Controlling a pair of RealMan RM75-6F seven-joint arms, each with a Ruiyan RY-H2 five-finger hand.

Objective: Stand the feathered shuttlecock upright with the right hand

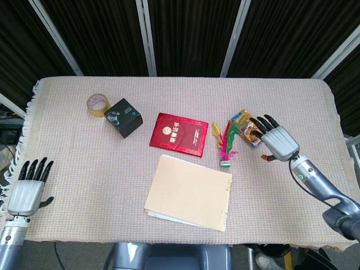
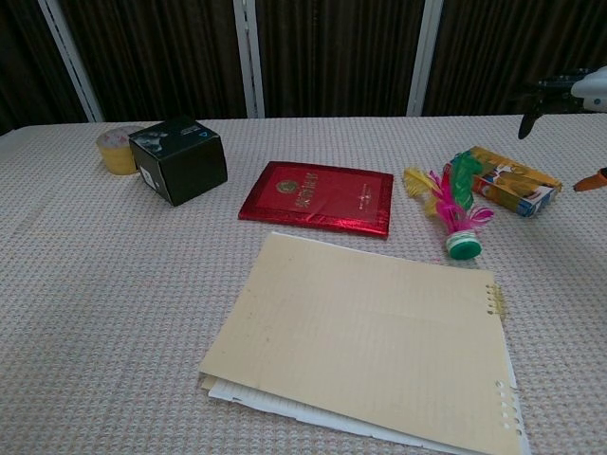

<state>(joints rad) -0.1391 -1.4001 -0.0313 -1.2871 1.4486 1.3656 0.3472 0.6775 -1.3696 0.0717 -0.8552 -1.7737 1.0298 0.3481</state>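
Right hand [image 1: 278, 142]: right of centre in the head view, raised over the tablecloth [image 1: 84, 163], fingers spread and pointing toward the upper left, holding nothing; in the chest view only its dark fingertips [image 2: 527, 121] and an orange-tipped thumb enter at the upper right edge. The splayed pose reads as readiness to close on something, not as a grip. Small colourful packet [image 1: 251, 129]: directly under or just beside the fingertips, lying flat; contact cannot be told. Feathered shuttlecock [image 1: 225, 145]: just left of the packet, lying on its side, green base [image 2: 464, 248] toward the lower edge of the frame, pink, green and yellow feathers fanned toward the upper edge; not yet upright, and its base sits close to the top edge of the manila notebook [image 1: 189, 192], which may crowd the approach. Red booklet [image 1: 179, 133]: centre frame, flat. Black box [image 1: 123, 117] and roll of tape [image 1: 97, 104]: upper left, near each other, well apart from the work. Left hand [image 1: 29, 190]: lower left edge, fingers extended, empty, still moving, lowering over the table's left edge, though the task names the other hand.
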